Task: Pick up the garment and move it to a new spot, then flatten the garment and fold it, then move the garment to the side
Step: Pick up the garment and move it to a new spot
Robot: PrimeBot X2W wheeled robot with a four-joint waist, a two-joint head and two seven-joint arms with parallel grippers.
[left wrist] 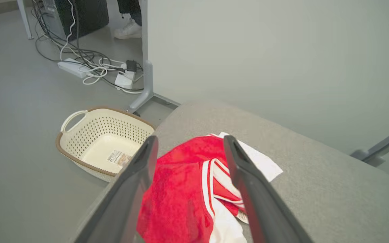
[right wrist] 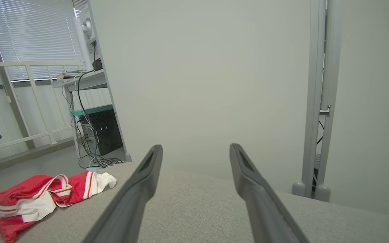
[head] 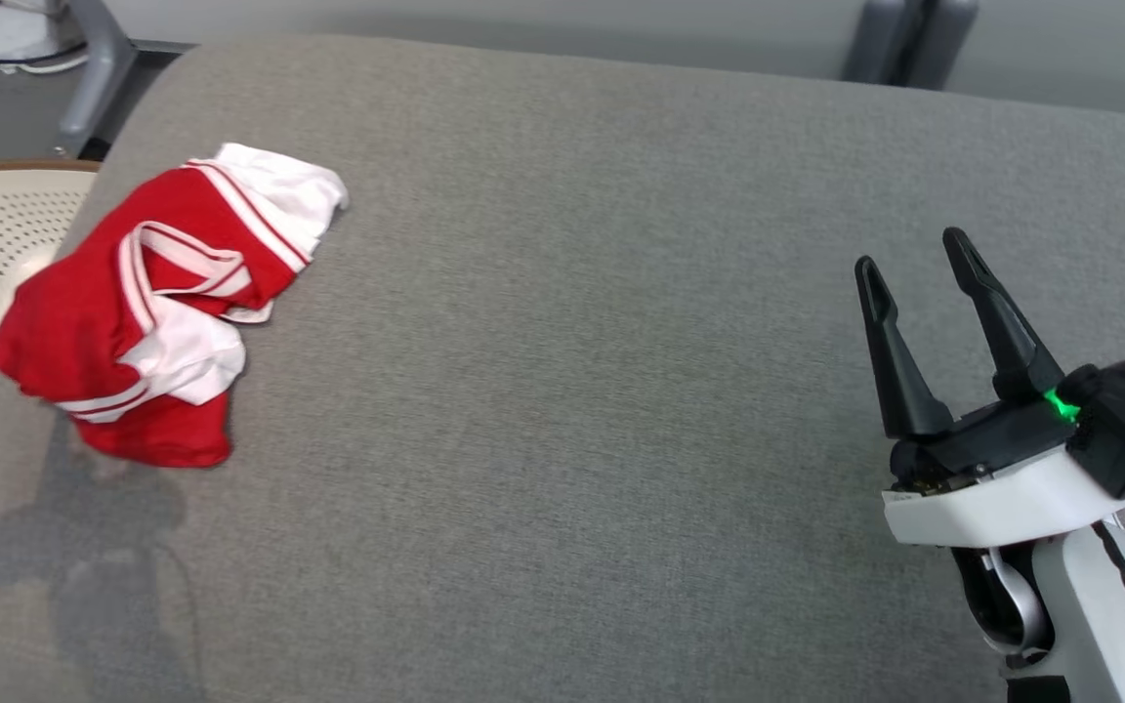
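At the left edge of the bench (head: 621, 391): garment (head: 152, 312), crumpled, long axis running near-left to far-right.
Left end effector (left wrist: 191, 140): released, aimed at the garment just beside it; looks the nearer arm.
Right end effector (head: 909, 249): released, well apart at the right.

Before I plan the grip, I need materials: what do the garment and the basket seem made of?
Garment: thin soft fabric, matte red with white trim, probably sportswear knit; it lies crumpled in loose folds.
Basket: seemingly moulded plastic, cream, smooth, with regular perforations and a brown rim.
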